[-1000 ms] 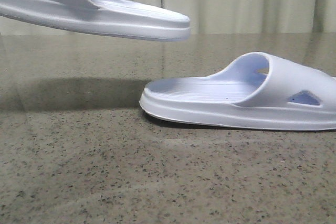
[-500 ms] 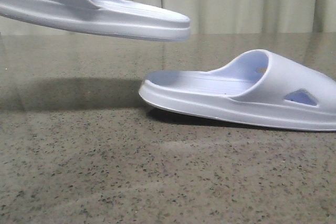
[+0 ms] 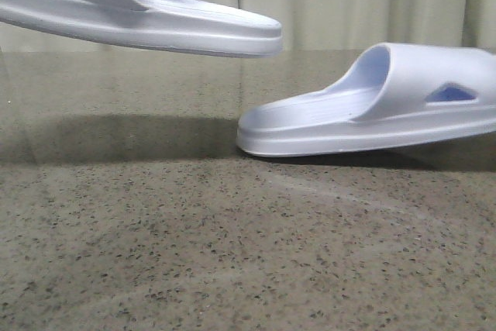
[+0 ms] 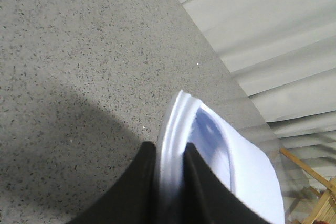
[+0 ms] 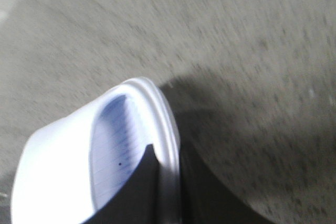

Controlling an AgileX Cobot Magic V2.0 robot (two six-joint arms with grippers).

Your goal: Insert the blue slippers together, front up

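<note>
Two pale blue slippers show in the front view. The left slipper [image 3: 155, 25] hangs in the air at upper left, its heel end pointing right. The right slipper [image 3: 372, 110] is tilted at the right, strap end raised, heel end low by the table. Neither gripper shows in the front view. In the left wrist view my left gripper [image 4: 170, 153] is shut on the sole edge of the left slipper [image 4: 231, 166]. In the right wrist view my right gripper [image 5: 168, 158] is shut on the sole edge of the right slipper [image 5: 63, 156]; this view is blurred.
The speckled stone table [image 3: 194, 253] fills the lower front view. Pale curtains [image 3: 349, 1] hang behind the table. A wooden frame [image 4: 315, 182] shows past the table's edge in the left wrist view.
The right slipper has been lifted at its strap end and moved to the right; it lay flat on the table a second ago. The left slipper has barely moved.
</note>
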